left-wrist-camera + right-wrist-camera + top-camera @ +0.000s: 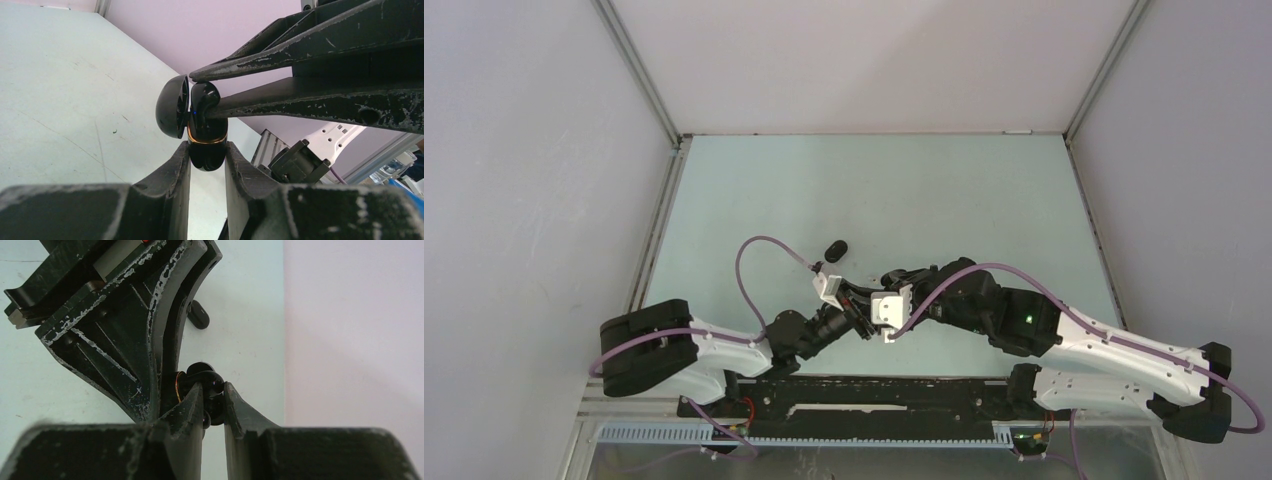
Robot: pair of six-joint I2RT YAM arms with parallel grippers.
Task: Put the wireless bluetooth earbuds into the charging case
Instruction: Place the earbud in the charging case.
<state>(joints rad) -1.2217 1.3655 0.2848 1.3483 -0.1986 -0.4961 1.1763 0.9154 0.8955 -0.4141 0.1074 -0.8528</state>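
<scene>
left gripper nearly closed, clamped on the lower half of the black charging case. Case body sits between its two pads, gold ring level with the fingertips, mouth pointing away from the wrist. lid is hinged open, off to the left of the fingers in the left wrist view. blue LED dot shows at the case mouth

right gripper narrow, pinching a black earbud between its tips. It comes in across the left gripper's line, roughly at right angles. Earbud is right at the case opening, just ahead of the left fingertips and against the rim. Can't tell from either wrist cam whether it's seated in its pocket. In the right wrist view the gold ring shows just left of the bud, partly behind that gripper's left finger

both tools are up off the table, meeting tip to tip ahead of the arm bases, about mid-width

one small black oval piece lies loose on the table, beyond the left gripper's tips and apart from both tools. Too small to say whether it's another earbud or something else
</scene>
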